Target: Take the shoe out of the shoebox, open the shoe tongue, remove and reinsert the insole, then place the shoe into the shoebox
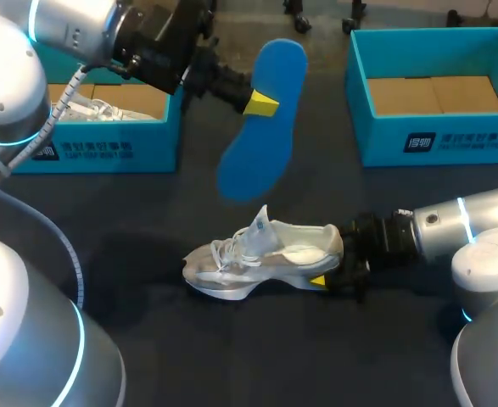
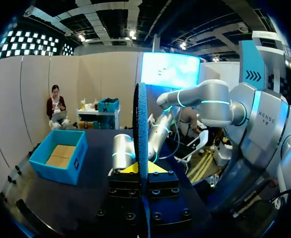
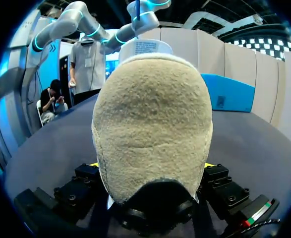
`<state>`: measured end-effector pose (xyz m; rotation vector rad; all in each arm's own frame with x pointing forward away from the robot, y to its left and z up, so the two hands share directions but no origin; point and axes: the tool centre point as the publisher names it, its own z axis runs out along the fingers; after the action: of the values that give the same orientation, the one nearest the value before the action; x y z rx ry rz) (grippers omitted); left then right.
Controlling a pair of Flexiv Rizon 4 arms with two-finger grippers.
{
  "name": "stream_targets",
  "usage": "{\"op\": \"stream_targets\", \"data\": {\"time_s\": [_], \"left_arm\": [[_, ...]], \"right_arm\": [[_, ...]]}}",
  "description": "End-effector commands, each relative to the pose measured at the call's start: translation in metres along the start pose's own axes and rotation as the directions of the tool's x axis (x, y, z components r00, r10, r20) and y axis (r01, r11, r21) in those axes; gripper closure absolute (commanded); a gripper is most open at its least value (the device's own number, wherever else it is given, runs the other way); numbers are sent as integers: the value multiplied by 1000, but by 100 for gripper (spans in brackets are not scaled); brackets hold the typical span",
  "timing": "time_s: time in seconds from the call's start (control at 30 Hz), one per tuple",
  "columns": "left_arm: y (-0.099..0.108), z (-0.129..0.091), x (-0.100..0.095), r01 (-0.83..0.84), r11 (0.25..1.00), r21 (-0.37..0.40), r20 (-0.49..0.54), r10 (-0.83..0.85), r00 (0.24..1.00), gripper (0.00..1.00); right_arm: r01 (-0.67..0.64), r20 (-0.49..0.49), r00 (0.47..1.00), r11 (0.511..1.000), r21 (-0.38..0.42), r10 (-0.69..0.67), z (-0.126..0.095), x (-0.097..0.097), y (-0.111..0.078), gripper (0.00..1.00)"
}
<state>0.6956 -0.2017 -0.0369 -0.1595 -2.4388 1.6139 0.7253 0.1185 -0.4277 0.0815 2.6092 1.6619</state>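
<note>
Head view has the left arm (image 1: 70, 34) coming in from the upper left corner, its wrist angled down and toward the middle. The left gripper (image 1: 260, 103) is closed on a blue insole (image 1: 265, 119), pinching it near its middle. The insole hangs in the air at upper centre, tilted, well above the table (image 1: 147, 220).

The right arm (image 1: 452, 229) enters from the right edge and lies low and almost level over the table. The right gripper (image 1: 321, 280) clasps the heel of a pale shoe (image 1: 261, 259), which rests on its sole at lower centre, toe toward the left.

A blue box (image 1: 104, 144) sits at upper left with something white and laced inside. A second blue box (image 1: 435, 140) sits at upper right.

Left wrist view shows the insole (image 2: 142, 139) edge-on, upright between the closed yellow tips of the left gripper (image 2: 141, 168).

Right wrist view shows the heel of the shoe (image 3: 152, 124) wedged between the fingers of the right gripper (image 3: 152, 166), one on each side.
</note>
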Motion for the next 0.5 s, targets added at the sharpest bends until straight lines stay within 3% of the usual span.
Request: {"op": "stream_targets", "data": {"time_s": [0.03,0.33,0.5], "left_arm": [[0,1,-1,0,1000,-1,-2,0,1000,100],[0,1,-1,0,1000,-1,-2,0,1000,100],[-20,4,3,104,993,52,37,-106,994,100]], "right_arm": [[0,1,1000,1000,4,0,3,0,-2,100],[0,1,1000,1000,4,0,3,0,-2,100],[0,1,1000,1000,4,0,3,0,-2,100]]}}
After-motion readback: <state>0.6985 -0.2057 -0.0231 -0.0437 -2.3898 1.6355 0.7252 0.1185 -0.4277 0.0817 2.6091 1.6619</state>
